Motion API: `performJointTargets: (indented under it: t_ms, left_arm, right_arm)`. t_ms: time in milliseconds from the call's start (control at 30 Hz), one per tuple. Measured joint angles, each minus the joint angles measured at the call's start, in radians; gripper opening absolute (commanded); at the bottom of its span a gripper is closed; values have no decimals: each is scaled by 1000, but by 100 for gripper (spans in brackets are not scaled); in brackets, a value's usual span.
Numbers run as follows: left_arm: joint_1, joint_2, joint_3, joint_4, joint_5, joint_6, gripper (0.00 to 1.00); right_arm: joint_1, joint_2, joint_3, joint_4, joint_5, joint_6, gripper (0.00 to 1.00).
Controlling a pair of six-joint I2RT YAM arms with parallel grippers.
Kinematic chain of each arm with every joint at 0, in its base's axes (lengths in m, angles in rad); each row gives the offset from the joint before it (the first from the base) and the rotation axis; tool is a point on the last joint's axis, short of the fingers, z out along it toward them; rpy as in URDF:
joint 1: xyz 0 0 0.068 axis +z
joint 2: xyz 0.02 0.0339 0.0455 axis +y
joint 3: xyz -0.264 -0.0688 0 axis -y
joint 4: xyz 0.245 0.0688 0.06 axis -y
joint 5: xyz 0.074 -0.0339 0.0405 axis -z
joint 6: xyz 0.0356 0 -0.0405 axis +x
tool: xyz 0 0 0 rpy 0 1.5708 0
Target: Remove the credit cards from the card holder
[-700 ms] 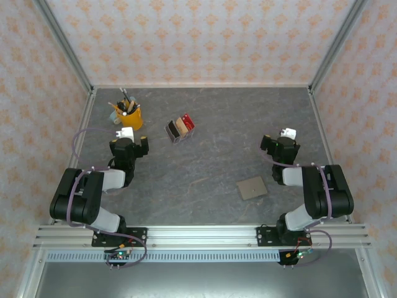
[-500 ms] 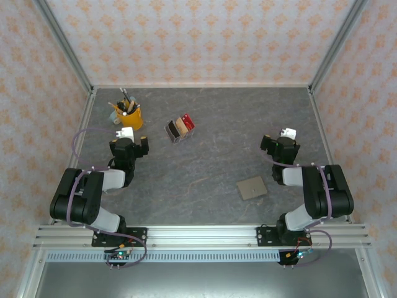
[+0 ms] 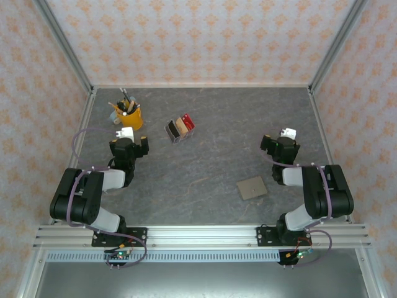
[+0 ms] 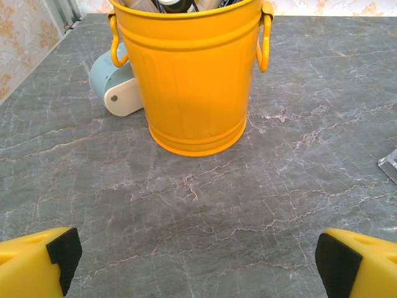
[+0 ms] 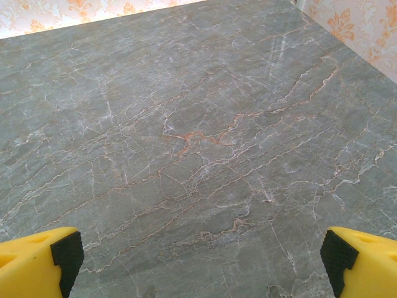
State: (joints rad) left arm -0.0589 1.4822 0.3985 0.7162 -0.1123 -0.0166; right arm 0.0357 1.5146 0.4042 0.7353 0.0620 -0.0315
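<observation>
My left hand [image 4: 198, 264] and my right hand [image 5: 198, 264] are wide open. The thin, flat, square grey-tan card holder [image 3: 252, 187] lies shut on the veined grey stone tabletop [image 3: 211, 155], near my right arm [image 3: 313, 186].

Near-left base: left arm [image 3: 80, 197] folded, elbow back, forearm stretched forward. At its tip left gripper [image 4: 198, 257], jaws spread wide, yellow fingers [image 4: 28, 267] with black pads [image 4: 64, 249] at lower corners of wrist view. Near-right base: right arm [image 3: 324, 192] in mirrored fold, forearm reaching forward. At its tip right gripper [image 5: 198, 254], likewise spread wide, fingertips far apart, aimed ahead and slightly downward.
</observation>
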Motion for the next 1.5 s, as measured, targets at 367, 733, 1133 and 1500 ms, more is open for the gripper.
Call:
performJointTargets:
  t_ms: [367,733,1133,1500]
  left_arm:
    - [0,-29,100,-163,-15,-2,100]
    - [0,-336,318,-653,10,-216,100]
    - [0,-422,386,-981,135,-376,100]
    - [0,-414,411,-1029,210,-390,100]
  right_arm:
    - [0,-116,39,-149,13,6,100]
    - [-2,-376,430,-848,17,329,100]
    - [154,-363,463,-1439,-243,602,95]
    - [382,-475,270,-1550,-272,826,83]
